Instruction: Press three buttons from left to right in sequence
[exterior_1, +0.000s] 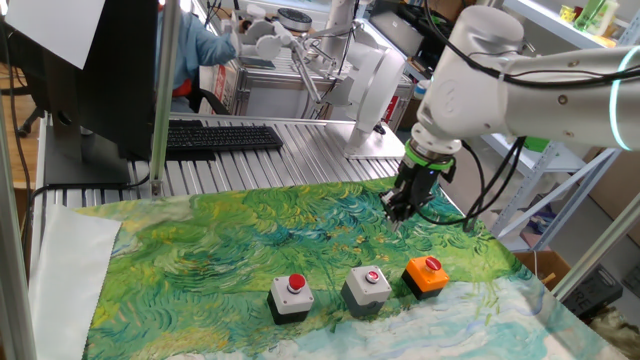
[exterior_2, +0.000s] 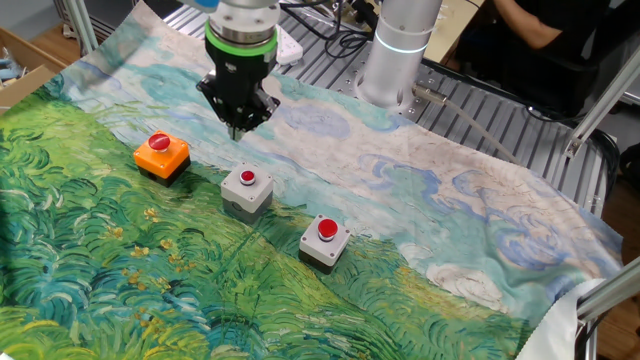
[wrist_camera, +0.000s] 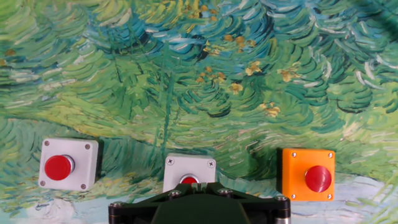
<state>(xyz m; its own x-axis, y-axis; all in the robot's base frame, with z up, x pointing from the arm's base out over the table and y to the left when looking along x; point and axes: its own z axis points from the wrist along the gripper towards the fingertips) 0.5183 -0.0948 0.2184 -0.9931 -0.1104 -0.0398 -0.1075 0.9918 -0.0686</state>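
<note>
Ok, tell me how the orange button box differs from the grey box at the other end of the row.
The orange button box has an orange housing on a black base; the far-end grey button box has a grey housing on a black base. The orange one sits nearest the end effector; the grey one sits farthest from it. Both are small square units with a round red cap, resting on the painted cloth.

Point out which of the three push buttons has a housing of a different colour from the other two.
The orange button, at the end of the row. Its box is bright orange, while the middle button and the far-end button sit in grey boxes. All three caps are red.
</note>
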